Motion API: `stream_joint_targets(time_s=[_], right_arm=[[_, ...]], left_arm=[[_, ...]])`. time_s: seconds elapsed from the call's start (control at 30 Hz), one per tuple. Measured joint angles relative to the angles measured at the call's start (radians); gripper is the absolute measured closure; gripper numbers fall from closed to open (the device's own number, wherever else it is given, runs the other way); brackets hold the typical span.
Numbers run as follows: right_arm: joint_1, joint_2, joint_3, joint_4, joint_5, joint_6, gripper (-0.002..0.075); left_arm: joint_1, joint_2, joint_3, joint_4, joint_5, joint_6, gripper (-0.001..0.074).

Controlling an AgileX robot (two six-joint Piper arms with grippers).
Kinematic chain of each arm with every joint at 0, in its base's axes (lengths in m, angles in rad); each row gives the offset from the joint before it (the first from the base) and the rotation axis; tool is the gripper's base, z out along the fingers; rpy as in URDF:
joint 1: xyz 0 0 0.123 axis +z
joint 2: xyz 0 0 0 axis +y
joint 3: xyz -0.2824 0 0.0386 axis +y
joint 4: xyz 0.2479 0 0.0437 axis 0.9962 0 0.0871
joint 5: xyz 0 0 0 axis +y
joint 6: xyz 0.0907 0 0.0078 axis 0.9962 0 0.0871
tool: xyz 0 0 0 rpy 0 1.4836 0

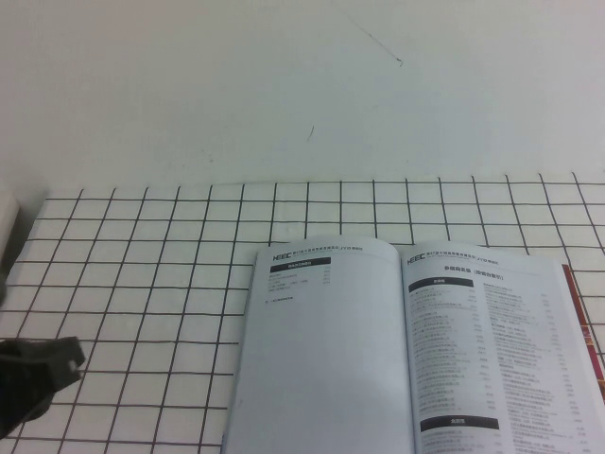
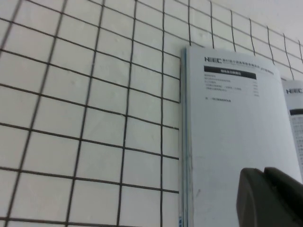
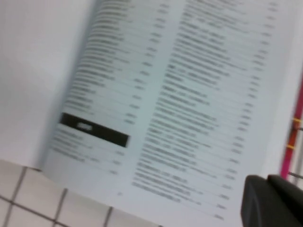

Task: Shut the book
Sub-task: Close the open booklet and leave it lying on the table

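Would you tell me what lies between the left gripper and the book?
Only bare gridded cloth separates the left gripper and the book, in the high view; the right gripper is out of sight there.

Book [image 1: 416, 350] open flat on grid cloth [image 1: 142, 284]; left gripper [image 1: 38, 374] at near-left corner, well apart from book.

One book [image 1: 331, 359], one gridded mat [image 1: 142, 284], two grippers: left gripper [image 1: 57, 364] near book, right gripper [image 3: 272, 201] beside it
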Motion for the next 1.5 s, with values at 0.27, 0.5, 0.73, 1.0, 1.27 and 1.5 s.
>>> stream_joint_targets(time_s=[0.27,0.5,0.73,1.0,1.27,1.5], right_arm=[[0.028,0.256,-0.119,0.440,0.082,-0.403,0.0729],[0.150,0.477,-0.227,0.482,0.071,-0.455,0.0729],[0.223,0.647,-0.335,0.482,0.038,-0.460,0.0729],[0.242,0.805,-0.380,0.450,0.015,-0.461,0.0729],[0.240,0.856,-0.392,0.423,0.004,-0.446,0.0729],[0.240,0.861,-0.393,0.423,-0.001,-0.446,0.0729]], left_arm=[[0.000,0.371,0.000,-0.535,-0.016,0.539,0.0738],[-0.016,0.696,-0.006,-0.938,0.160,1.065,0.0738],[-0.105,0.926,-0.080,-0.971,0.149,1.147,0.0738],[-0.174,1.077,-0.218,-0.976,0.166,1.155,0.0738],[-0.109,1.084,-0.234,-0.982,0.131,1.115,0.0738],[-0.188,1.086,-0.238,-0.985,0.169,1.065,0.0738]])
